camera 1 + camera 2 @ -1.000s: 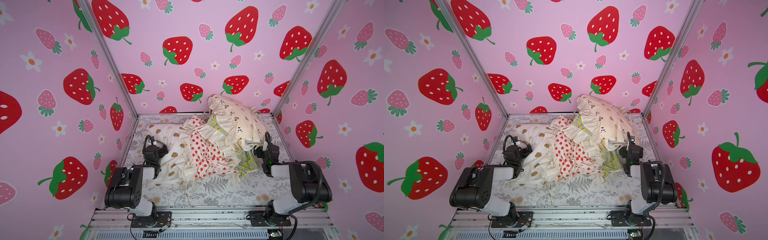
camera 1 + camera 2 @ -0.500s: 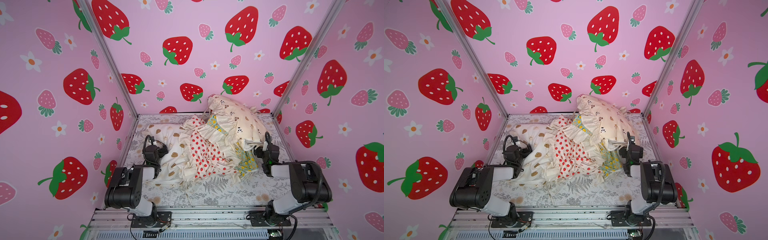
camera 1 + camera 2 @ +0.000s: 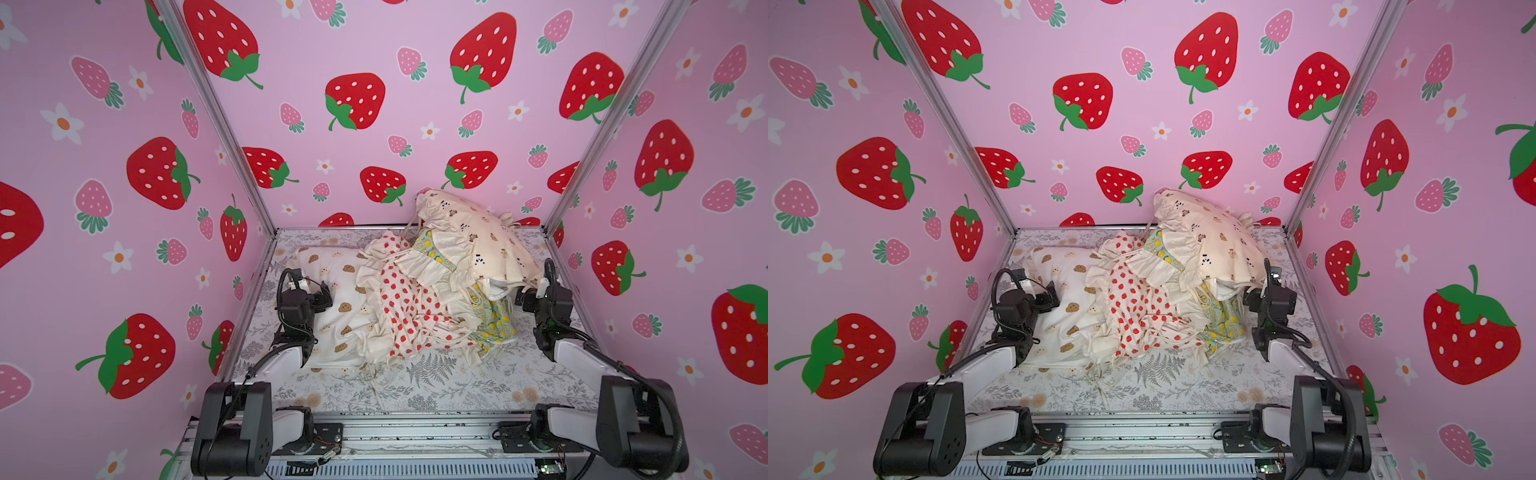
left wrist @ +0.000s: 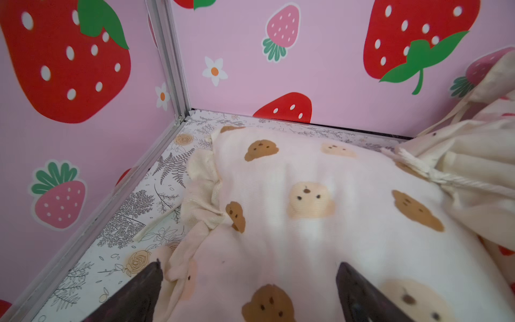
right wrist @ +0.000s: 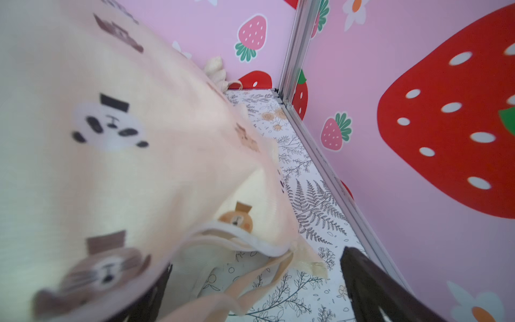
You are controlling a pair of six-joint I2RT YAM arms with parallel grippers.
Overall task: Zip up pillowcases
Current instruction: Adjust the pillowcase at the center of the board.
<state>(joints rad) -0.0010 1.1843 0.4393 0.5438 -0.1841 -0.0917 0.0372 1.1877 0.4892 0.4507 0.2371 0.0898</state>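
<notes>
Cloth looks soft, light, floppy: pinch the cookie-print pillowcase (image 4: 306, 223) by its cream frill (image 4: 203, 192). Gaping wide, gripping nothing: left pincer (image 4: 248, 270), right pincer (image 5: 256, 259).

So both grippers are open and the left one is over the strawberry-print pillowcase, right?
No. The left gripper and right gripper are open, but the left is over the brown cookie-print pillowcase, not the strawberry-print pillowcase beside it; the left wrist view shows this.
</notes>
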